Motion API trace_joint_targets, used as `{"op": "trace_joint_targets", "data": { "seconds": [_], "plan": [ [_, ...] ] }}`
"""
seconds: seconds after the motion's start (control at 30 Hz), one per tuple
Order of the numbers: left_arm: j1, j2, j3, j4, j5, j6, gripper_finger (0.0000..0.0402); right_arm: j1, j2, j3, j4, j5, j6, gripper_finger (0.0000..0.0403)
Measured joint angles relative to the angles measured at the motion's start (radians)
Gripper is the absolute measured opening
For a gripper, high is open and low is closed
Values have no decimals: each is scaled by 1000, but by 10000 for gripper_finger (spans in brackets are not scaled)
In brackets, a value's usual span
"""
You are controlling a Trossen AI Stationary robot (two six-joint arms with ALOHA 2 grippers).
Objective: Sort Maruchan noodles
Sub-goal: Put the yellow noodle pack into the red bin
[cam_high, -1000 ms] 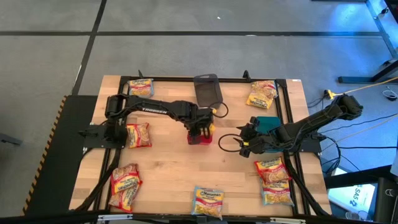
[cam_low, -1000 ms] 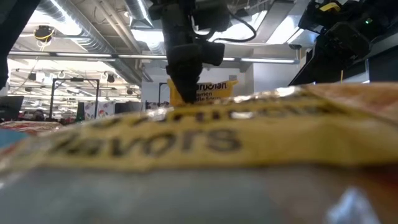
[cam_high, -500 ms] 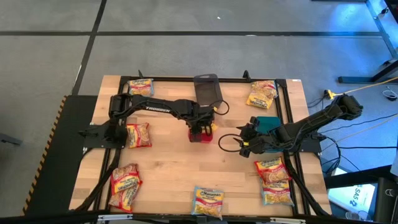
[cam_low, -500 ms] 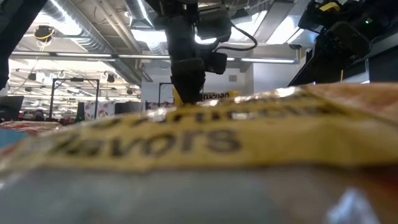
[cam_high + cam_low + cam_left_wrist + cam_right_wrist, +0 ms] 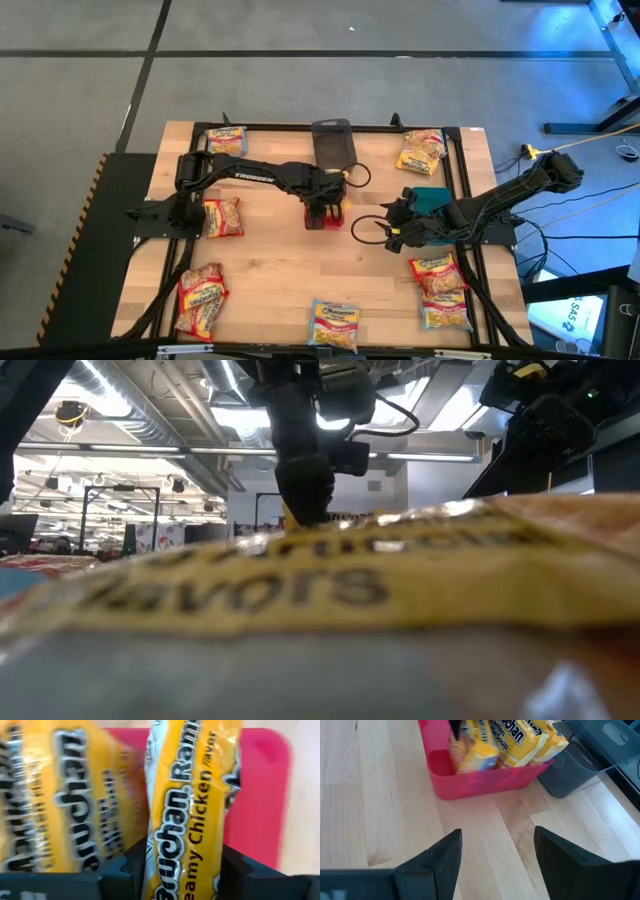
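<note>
My left gripper [image 5: 325, 211] points down into the red bin [image 5: 322, 222] at the table's middle, shut on a yellow Maruchan noodle packet [image 5: 190, 795] marked "Creamy Chicken". A second yellow packet [image 5: 65, 800] stands beside it in the same bin. From the right wrist view, several packets [image 5: 505, 742] stick up out of the red bin [image 5: 485, 780]. My right gripper [image 5: 394, 229] waits open to the bin's right, above bare wood [image 5: 497, 865]. My left gripper has the Creamy Chicken packet pinched between its two fingers [image 5: 125, 865], which press on two opposite sides of the packet's upper part [image 5: 165, 865]. The fingers come from above, pointing steeply down. The packet stands on end inside the red bin, alongside the other packet.
A grey bin [image 5: 335, 145] lies at the far edge and a teal bin [image 5: 430, 197] by my right arm. Loose packets lie around the table [image 5: 222, 216] [image 5: 200, 297] [image 5: 335, 322] [image 5: 440, 290] [image 5: 420, 152] [image 5: 226, 139]. One packet [image 5: 320, 590] fills the low view's foreground.
My left gripper has sunk a little toward the red bin. The packet it carries, which showed high beside the fingers in the low view, has gone down with it into the bin and is now almost hidden there. My right arm has kept still.
</note>
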Motion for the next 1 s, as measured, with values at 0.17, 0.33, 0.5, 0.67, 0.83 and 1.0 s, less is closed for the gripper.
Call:
{"op": "trace_joint_targets", "data": {
  "seconds": [0.17,0.33,0.5,0.67,0.83,1.0],
  "plan": [
    [-1,0,0,-2,-110,-11,155,0,0,0,0,0,0,214],
    [0,0,0,-2,-134,-50,155,0,0,0,0,-2,0,214],
    [0,0,0,0,-143,-52,158,0,0,0,1,-8,0,214],
    [0,0,0,1,-190,-52,187,0,0,0,8,-8,0,214],
    [-1,0,0,-1,-240,-55,220,0,0,0,8,-8,0,214],
    [-1,-15,1,-4,-243,-64,225,0,0,0,8,-8,0,214]
  ]
}}
